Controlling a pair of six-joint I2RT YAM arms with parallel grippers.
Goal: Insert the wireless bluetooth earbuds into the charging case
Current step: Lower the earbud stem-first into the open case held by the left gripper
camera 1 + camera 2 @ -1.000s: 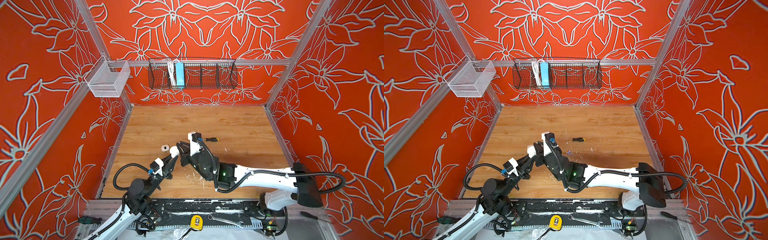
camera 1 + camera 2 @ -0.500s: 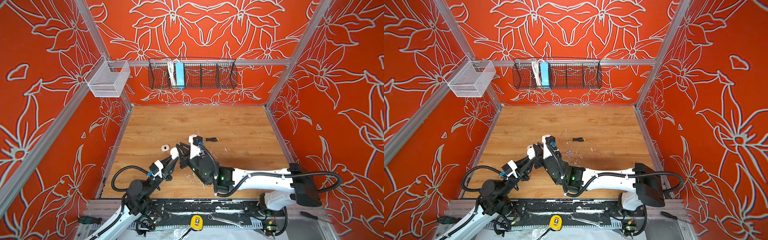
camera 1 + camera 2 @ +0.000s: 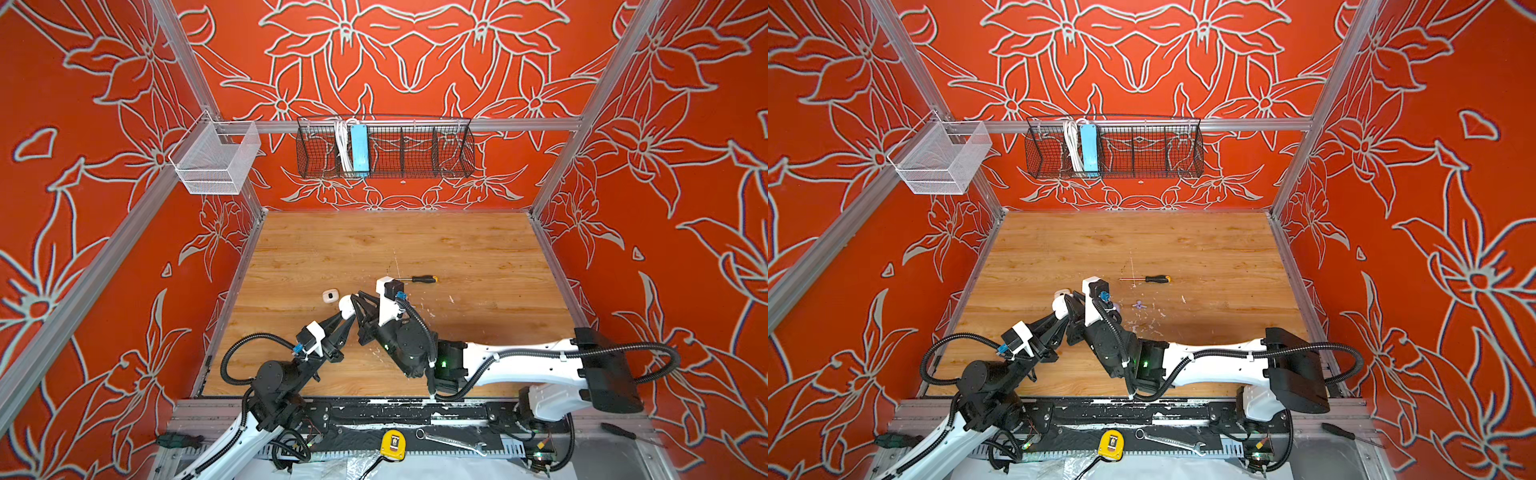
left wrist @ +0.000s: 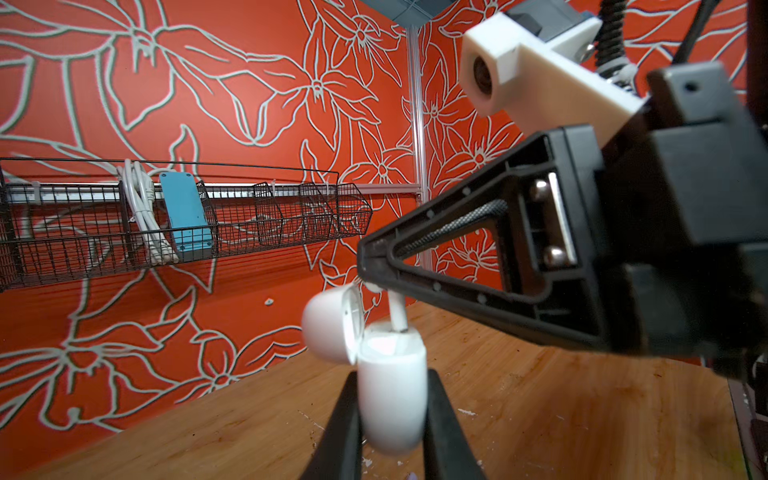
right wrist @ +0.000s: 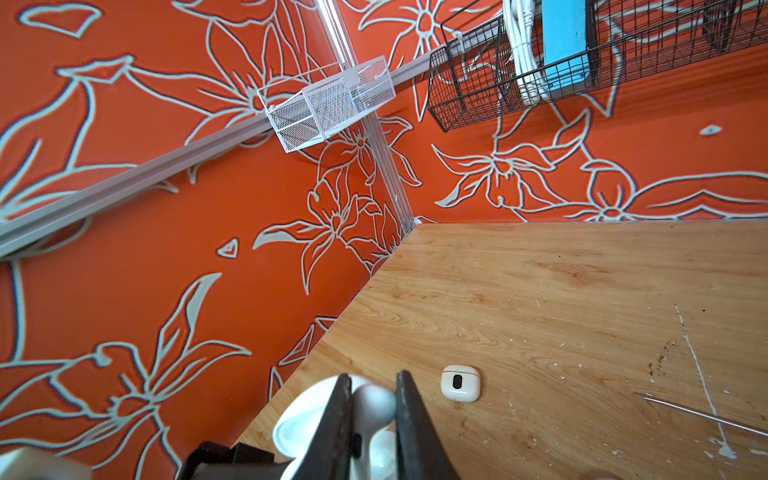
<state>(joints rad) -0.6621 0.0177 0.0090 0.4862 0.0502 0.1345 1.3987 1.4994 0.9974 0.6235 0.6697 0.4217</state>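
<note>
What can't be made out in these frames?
Whether the earbud stem is in its slot: left wrist view, blurred; charging case rim hides it.
Case's other slot: right wrist view, right pincer covers it.
Earbud in both top views: hidden under right pincer.
Lilac earbuds: a top view, too small for detail.

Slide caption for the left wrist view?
Left tool grips the open white plastic charging case; right tool holds a white stemmed earbud stem-first at its mouth.

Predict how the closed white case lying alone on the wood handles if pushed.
The closed white case lies flat on its broad face, so it probably slides rather than rolls or tips. Its glossy, rounded shell likely slips in a pinch. Small plastic, so probably light.
</note>
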